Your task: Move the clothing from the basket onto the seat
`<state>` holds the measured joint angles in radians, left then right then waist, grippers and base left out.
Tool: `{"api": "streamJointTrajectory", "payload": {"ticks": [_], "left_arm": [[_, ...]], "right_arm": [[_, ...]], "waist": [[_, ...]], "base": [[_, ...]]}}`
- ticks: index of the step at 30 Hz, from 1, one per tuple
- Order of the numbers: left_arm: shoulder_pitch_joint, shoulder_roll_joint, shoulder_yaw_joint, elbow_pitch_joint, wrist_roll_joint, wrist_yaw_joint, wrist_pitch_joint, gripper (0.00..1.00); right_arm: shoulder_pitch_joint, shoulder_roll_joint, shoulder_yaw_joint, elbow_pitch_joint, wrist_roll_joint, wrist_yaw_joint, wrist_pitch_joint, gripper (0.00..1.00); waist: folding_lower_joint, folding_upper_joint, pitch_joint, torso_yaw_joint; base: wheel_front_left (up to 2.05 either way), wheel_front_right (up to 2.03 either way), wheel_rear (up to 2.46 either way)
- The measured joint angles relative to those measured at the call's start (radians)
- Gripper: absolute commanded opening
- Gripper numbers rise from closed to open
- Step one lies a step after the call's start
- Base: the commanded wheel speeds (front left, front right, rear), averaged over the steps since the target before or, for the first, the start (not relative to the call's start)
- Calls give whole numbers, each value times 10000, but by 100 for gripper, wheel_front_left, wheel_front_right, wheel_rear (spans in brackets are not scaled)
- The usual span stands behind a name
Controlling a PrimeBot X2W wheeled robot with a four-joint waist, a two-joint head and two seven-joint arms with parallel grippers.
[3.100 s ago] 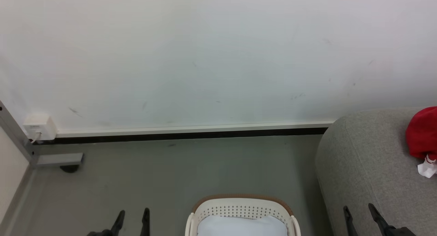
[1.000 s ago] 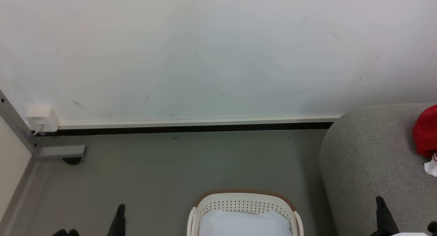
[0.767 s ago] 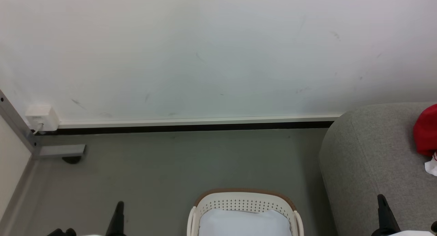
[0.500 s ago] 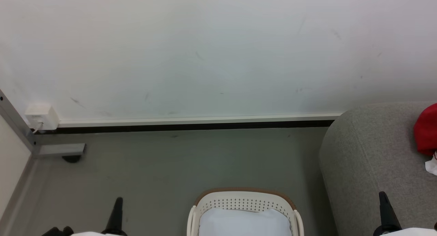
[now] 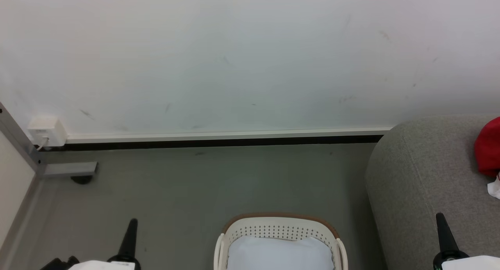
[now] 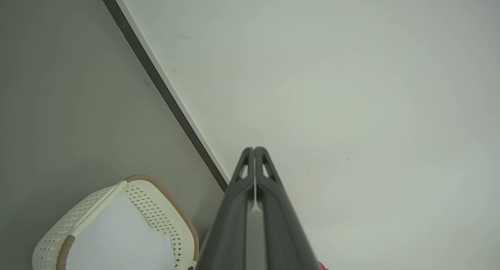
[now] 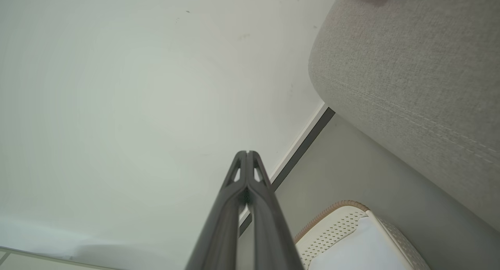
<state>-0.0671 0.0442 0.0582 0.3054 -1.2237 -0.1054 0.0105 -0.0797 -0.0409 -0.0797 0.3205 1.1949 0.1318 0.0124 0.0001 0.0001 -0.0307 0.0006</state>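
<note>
Left pincer [image 6: 254, 149] and right pincer [image 7: 247, 152] are together, empty; our clothing [image 5: 489, 147] on the sofa [image 5: 422, 176] looks soft, light; we'd pinch a fold.

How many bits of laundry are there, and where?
2. The red garment lies on the grey sofa at the right; a pale cloth sits in the white basket. More may be hidden beneath that cloth.

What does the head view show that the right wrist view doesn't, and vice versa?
Head adds: the wall socket, the grey frame foot, the left tool. Right wrist adds: a close look at the right tool, plainly shut. Both: the basket holding the pale cloth, the grey sofa, the red clothing lying on it.
</note>
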Motion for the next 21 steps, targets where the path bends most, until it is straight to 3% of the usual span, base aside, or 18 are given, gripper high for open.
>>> {"api": "streamJointTrajectory", "payload": {"ticks": [21], "left_arm": [[-197,6,268,-242,-1787,-102,495,0]], "right_arm": [[-151,-23,-169,-311,1887,0,485,0]], "waist": [[0,-1,128,-2]], "base": [[0,0,0]]}}
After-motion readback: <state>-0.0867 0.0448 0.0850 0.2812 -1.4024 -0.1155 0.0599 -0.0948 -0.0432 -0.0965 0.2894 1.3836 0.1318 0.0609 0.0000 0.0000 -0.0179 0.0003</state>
